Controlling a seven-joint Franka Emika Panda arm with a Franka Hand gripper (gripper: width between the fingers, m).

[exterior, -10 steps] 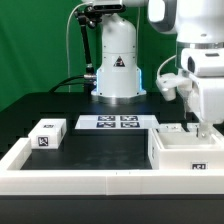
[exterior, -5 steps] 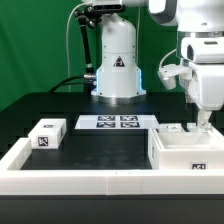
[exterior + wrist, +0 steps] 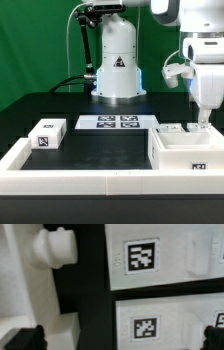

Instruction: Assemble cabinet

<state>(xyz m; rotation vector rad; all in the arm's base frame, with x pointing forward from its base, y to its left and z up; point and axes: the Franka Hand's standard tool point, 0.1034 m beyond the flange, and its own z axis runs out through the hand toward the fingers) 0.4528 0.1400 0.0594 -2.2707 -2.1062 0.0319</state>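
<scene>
The cabinet's large hollow white box (image 3: 185, 150) sits on the exterior view's right, inside the border frame. A small white block with a marker tag (image 3: 47, 133) lies on the left. My gripper (image 3: 203, 122) hangs just above the box's far right corner. In the wrist view my gripper (image 3: 118, 339) is open, with its dark fingertips (image 3: 25, 339) wide apart. Between them lies a white cabinet panel with a marker tag (image 3: 147, 328). A second tagged panel (image 3: 141, 256) and a round white knob (image 3: 55, 247) are beyond it. Nothing is held.
The marker board (image 3: 117, 122) lies flat in front of the robot base (image 3: 117, 65). A long low white border frame (image 3: 90, 180) runs along the front and left side. The table top (image 3: 105, 150) is black.
My wrist has turned and shifted slightly above the box's far right corner over the last second. The box and the small block have not moved.
</scene>
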